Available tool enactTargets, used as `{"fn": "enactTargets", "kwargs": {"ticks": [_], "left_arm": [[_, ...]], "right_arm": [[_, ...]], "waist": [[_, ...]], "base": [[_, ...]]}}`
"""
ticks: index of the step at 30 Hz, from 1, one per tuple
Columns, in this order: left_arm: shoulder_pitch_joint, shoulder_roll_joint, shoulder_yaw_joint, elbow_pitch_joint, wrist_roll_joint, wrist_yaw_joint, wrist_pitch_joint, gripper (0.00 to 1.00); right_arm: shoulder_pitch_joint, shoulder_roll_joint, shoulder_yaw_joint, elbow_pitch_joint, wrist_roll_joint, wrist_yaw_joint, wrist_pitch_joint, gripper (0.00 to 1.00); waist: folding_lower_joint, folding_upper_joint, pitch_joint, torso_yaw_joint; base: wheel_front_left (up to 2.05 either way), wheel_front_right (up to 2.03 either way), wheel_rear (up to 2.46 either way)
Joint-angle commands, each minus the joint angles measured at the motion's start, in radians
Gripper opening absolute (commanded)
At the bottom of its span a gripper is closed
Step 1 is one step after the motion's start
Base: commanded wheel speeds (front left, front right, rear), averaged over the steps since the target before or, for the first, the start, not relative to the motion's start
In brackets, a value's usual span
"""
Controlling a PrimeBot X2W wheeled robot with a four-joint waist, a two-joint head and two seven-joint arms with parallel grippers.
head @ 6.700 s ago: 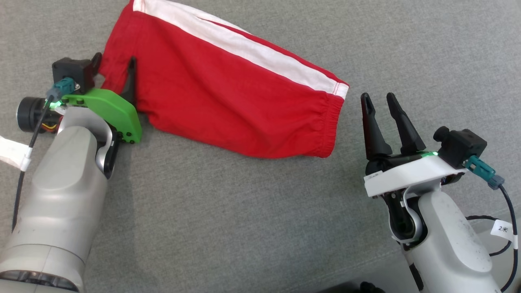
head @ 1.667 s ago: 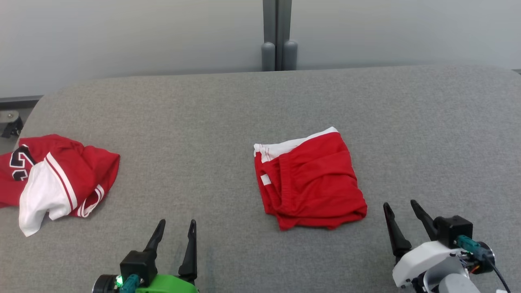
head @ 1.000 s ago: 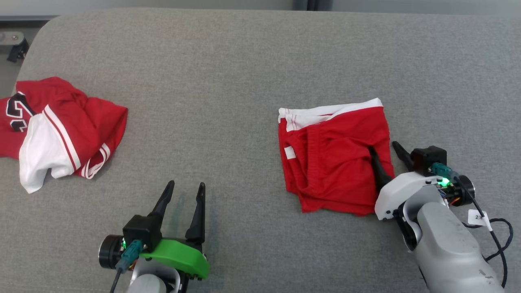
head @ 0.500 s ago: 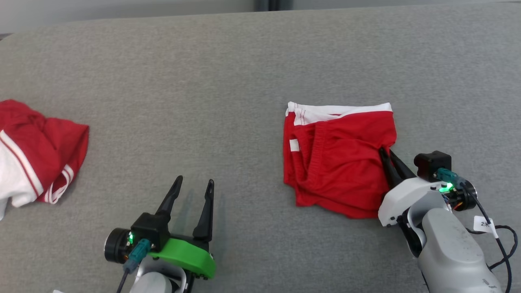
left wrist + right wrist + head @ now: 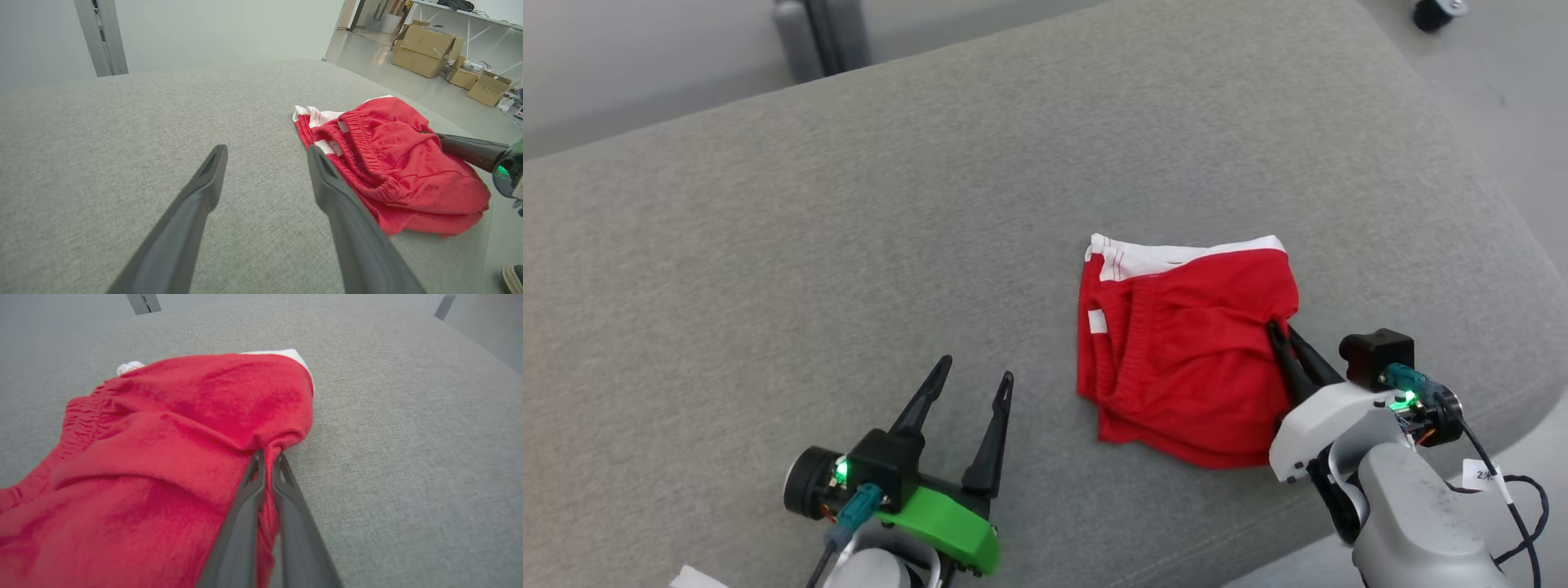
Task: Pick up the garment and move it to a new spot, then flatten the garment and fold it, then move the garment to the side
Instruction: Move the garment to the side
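Head view: the folded red fabric shorts with white trim lie pinched at their right edge between the right gripper's closed fingers; the left gripper stands spread, just beside them

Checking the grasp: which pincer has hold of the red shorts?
The right pincer, white-mounted, shut on the red shorts at their edge; the left pincer, green-mounted, stands open and apart from them.

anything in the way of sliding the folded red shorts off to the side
Nothing visible does. The right tool is shut on the right edge of the folded red shorts, and the grey surface around them lies bare. The open left tool sits apart, to their left.
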Motion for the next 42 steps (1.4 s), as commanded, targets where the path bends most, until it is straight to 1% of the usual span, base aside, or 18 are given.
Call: {"fn": "enactTargets", "kwargs": {"ticks": [1,4,7,11,14,19,23,29,34,36,40,41,42], "left_arm": [[-0.019,0.006,-0.005,0.002,0.011,-0.002,0.000,1.00],[-0.026,0.006,-0.034,0.006,0.016,-0.002,0.000,1.00],[-0.038,0.008,-0.050,0.013,0.018,-0.002,0.000,1.00],[-0.053,0.026,-0.069,0.018,0.017,-0.002,0.000,1.00],[-0.070,0.040,-0.077,0.021,0.012,-0.003,0.000,1.00],[-0.100,0.073,-0.081,0.016,0.007,-0.003,0.000,1.00],[-0.135,0.097,-0.088,0.003,0.006,-0.003,0.000,1.00],[-0.195,0.123,-0.106,-0.023,0.002,-0.003,0.000,1.00],[-0.226,0.139,-0.114,-0.033,-0.003,-0.001,0.001,1.00],[-0.232,0.144,-0.115,-0.034,-0.002,-0.001,0.001,1.00],[-0.232,0.149,-0.105,-0.029,-0.005,-0.001,0.002,1.00],[-0.229,0.150,-0.103,-0.026,-0.005,0.000,0.002,1.00],[-0.228,0.150,-0.101,-0.024,-0.005,0.000,0.002,1.00]], "right_arm": [[0.016,-0.001,0.007,-0.009,0.015,-0.002,0.000,0.00],[0.024,-0.001,0.024,-0.023,0.024,-0.002,0.000,0.00],[0.023,-0.001,0.024,-0.027,0.013,-0.002,0.000,0.00],[-0.014,-0.001,0.032,-0.017,0.006,-0.002,0.000,0.00],[-0.066,-0.006,0.031,0.017,-0.028,-0.002,0.000,0.00],[-0.182,-0.054,0.009,0.081,-0.090,-0.002,0.004,0.00],[-0.298,-0.121,-0.020,0.123,-0.134,-0.002,0.017,0.00],[-0.457,-0.256,-0.119,0.186,-0.220,-0.002,0.053,0.00],[-0.526,-0.354,-0.248,0.222,-0.290,-0.002,0.078,0.00],[-0.535,-0.377,-0.306,0.221,-0.323,-0.002,0.086,0.00],[-0.510,-0.395,-0.428,0.178,-0.412,-0.002,0.106,0.00],[-0.501,-0.391,-0.462,0.161,-0.438,-0.002,0.113,0.06],[-0.497,-0.386,-0.494,0.144,-0.453,-0.002,0.112,0.37]], "waist": [[0.0000,0.0000,-0.002,-0.142],[0.0000,0.0000,0.011,-0.162],[0.0000,0.0000,0.029,-0.163],[0.0000,0.0000,0.065,-0.142],[0.0000,0.0000,0.098,-0.116],[0.0000,0.0000,0.166,-0.058],[0.0000,0.0000,0.230,-0.009],[0.0000,0.0000,0.318,0.065],[0.0000,0.0000,0.359,0.106],[0.0000,0.0000,0.365,0.115],[0.0000,0.0000,0.363,0.120],[0.0000,0.0000,0.360,0.120],[0.0000,0.0000,0.358,0.119]], "base": [[0.00,0.00,0.00],[0.00,0.00,0.00],[0.00,0.00,0.00],[0.00,0.00,0.00],[0.00,0.00,0.00],[0.00,0.00,0.00],[0.00,0.00,0.00],[0.00,0.00,0.00],[0.00,0.00,0.00],[0.00,0.00,0.00],[0.00,0.00,0.00],[0.00,0.00,0.00],[0.00,0.00,0.00]]}}
